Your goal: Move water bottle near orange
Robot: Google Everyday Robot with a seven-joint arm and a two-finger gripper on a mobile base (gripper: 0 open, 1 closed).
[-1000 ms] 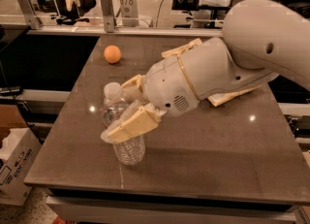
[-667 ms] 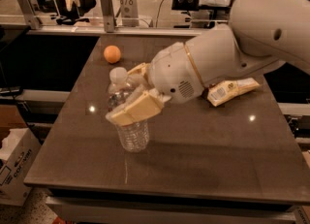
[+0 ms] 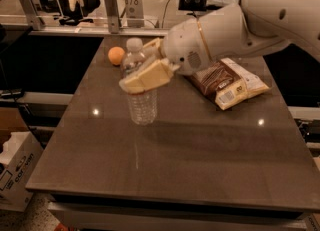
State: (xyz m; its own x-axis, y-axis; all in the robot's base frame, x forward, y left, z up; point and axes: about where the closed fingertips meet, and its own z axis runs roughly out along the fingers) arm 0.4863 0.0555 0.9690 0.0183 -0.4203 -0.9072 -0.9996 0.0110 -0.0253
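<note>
Grey table point(image 3: 200, 165) under upright water bottle point(image 3: 141, 106), white arm point(image 3: 225, 35) entering from water bottle's right, snack bag point(image 3: 231, 82) right of water bottle, gripper point(image 3: 138, 66) clamped on water bottle's upper body, fingers front and rear, orange point(image 3: 116, 55) near, behind-left of water bottle.

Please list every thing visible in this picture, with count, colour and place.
water bottle: one, clear with white cap, upright, held just above table, left of centre
orange: one, orange, far left of table, behind the bottle
snack bag: one, brown and yellow, lying on table's right side
table: one, grey-brown, middle of view
cardboard box: one, pale, floor at lower left
arm: one, white, reaching in from upper right
gripper: one, cream, shut around the bottle's upper body
</note>
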